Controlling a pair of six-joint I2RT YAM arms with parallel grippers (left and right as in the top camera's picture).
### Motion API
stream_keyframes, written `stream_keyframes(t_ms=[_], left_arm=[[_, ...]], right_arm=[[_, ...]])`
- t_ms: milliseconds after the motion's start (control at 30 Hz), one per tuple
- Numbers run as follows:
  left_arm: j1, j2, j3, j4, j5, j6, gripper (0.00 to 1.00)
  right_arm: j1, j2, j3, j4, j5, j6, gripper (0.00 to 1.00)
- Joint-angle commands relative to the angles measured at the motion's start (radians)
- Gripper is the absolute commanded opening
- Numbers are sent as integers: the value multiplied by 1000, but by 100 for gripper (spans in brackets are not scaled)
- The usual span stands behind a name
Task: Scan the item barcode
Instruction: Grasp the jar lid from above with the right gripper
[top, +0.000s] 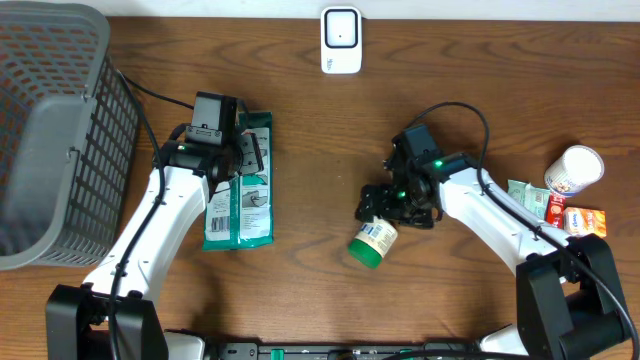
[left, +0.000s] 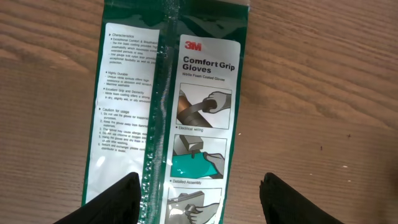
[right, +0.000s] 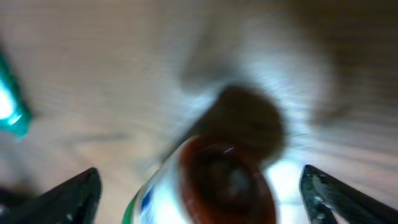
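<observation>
A green and white 3M glove packet (top: 238, 205) lies flat on the wooden table, its printed side up (left: 186, 93). My left gripper (top: 247, 160) hovers over the packet's upper end, open (left: 199, 202); one finger is over the packet, the other over bare wood. A small jar with a green cap (top: 373, 243) lies on its side at the table's middle. My right gripper (top: 378, 205) is just above it, open. In the blurred right wrist view the jar's brown end (right: 224, 186) sits between the wide-spread fingers of that gripper (right: 208, 199), touching neither. A white scanner (top: 341, 40) stands at the back edge.
A grey mesh basket (top: 50, 130) fills the far left. At the right edge sit a white cup standing upright, a teal packet (top: 525, 192) and red and orange boxes (top: 575, 217). Cables trail from both arms.
</observation>
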Motion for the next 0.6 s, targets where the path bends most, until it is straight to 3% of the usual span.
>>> stream_keyframes(t_ms=[0, 200, 567], left_arm=[[2, 17, -17, -2, -16, 8, 61], [2, 17, -17, -2, -16, 8, 61], [2, 17, -17, -2, -16, 8, 61]], right_arm=[[26, -9, 16, -16, -123, -7, 99], [63, -7, 11, -45, 31, 80, 99], [196, -7, 11, 16, 10, 280, 99]])
